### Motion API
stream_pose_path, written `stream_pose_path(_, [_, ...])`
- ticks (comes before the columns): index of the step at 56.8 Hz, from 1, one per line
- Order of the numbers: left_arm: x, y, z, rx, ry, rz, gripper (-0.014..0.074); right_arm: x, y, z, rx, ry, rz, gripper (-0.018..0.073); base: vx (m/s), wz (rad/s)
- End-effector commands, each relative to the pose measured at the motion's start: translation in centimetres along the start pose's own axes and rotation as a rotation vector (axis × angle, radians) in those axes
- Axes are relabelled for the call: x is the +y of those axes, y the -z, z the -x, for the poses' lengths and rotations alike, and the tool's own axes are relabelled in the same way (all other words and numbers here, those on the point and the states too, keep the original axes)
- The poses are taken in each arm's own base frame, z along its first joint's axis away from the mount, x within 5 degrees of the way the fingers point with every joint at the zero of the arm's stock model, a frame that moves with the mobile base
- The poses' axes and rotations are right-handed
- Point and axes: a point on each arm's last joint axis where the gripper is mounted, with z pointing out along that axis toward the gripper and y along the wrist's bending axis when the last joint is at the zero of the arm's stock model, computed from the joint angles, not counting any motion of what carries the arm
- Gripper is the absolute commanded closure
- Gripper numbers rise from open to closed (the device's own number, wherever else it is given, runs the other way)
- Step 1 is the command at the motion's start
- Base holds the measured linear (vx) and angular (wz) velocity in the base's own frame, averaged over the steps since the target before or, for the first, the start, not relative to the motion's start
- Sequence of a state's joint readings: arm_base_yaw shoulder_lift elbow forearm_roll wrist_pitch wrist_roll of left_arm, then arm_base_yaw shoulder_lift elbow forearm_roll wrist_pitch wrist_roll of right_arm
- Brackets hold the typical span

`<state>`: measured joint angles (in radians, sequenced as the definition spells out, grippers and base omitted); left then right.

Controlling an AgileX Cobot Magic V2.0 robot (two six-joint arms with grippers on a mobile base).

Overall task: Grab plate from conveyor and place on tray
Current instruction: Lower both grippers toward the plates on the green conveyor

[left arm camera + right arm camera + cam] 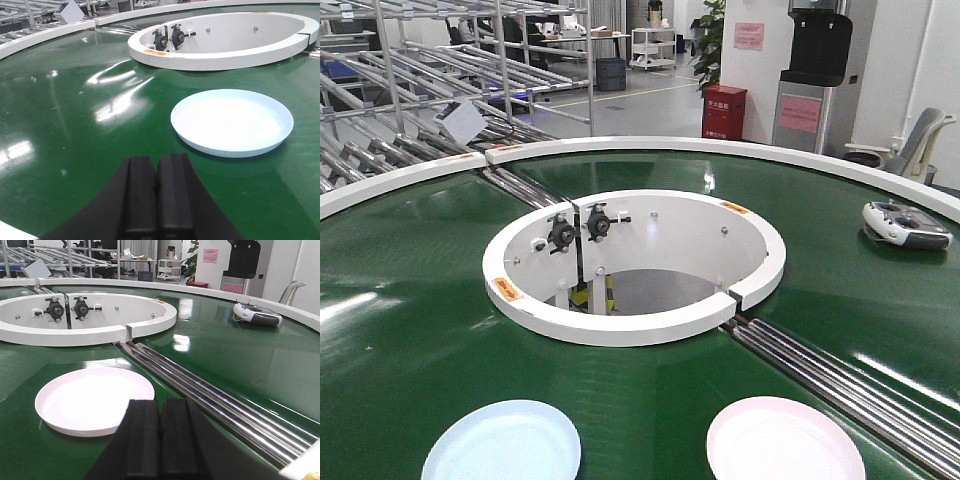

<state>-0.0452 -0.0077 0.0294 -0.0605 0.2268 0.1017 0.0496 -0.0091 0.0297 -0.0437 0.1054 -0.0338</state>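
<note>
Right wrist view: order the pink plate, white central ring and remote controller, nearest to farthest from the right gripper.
1. Pink plate, just ahead, to the left.
2. White central ring, farther back, left.
3. Remote controller, far back, right.

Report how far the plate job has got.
Nothing done: blue plate and pink plate lie on the belt. In hand: nothing; left gripper and right gripper are shut, empty. Left: grab, lift, place on a tray, not in view.

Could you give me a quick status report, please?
Left gripper and right gripper: jaws shut, empty. Pale blue round plate and pink round plate on dark green conveyor belt, ungrasped. Tray not in view. Nothing blocking.
</note>
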Motion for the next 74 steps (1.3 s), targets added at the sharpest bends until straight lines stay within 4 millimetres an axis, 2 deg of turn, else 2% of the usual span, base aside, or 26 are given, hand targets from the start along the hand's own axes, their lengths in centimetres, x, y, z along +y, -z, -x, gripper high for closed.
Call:
stream_pose_path(1, [0.1,0.0,0.1,-0.079,0.01,0.009,0.0594,0.0,0.1,0.4,-0.085,0.013,-0.008,0.0568,0.0,0.0])
stream_pose_path(35, [0.1,0.0,0.1,-0.082,0.005,0.01,0.0594,0.0,0.1,0.4,-0.085,0.013,-0.008,0.0568,0.0,0.0])
stream_pose_path(40, [0.1,0.0,0.6,-0.13,-0.075,0.022,0.0594,0.0,0.1,0.4,-0.089,0.014,-0.009,0.0568,0.0,0.0])
stream_pose_path(46, [0.2,0.1,1.1,-0.192,-0.077,0.03,0.0594,0.0,0.1,0.5,-0.098,0.014,-0.009,0.0568,0.0,0.0])
stream_pose_path(53, [0.3,0.4,2.2,-0.31,-0.07,0.043,0.0594,-0.1,0.3,1.7,-0.234,0.013,-0.013,0.0568,0.0,0.0])
stream_pose_path(58, [0.4,1.1,3.9,-0.468,-0.022,0.051,0.0594,-0.2,0.7,3.0,-0.365,-0.029,-0.016,0.0568,0.0,0.0])
stream_pose_path(62, [0.6,2.1,6.2,-0.597,0.114,0.026,0.0594,-0.4,1.2,4.9,-0.436,-0.073,-0.02,0.0568,0.0,0.0])
stream_pose_path(67, [0.6,3.6,9.7,-0.639,0.131,0.013,0.0594,-0.7,2.2,8.5,-0.5,-0.071,-0.026,0.0568,0.0,0.0])
stream_pose_path(71, [0.8,4.8,13.9,-0.66,0.075,0.028,0.0594,-1.0,2.9,12.7,-0.536,-0.058,-0.03,0.0568,0.0,0.0])
stream_pose_path(74, [0.9,5.1,17.2,-0.672,0.04,0.038,0.0594,-1.2,2.7,15.6,-0.537,-0.057,-0.03,0.0568,0.0,0.0])
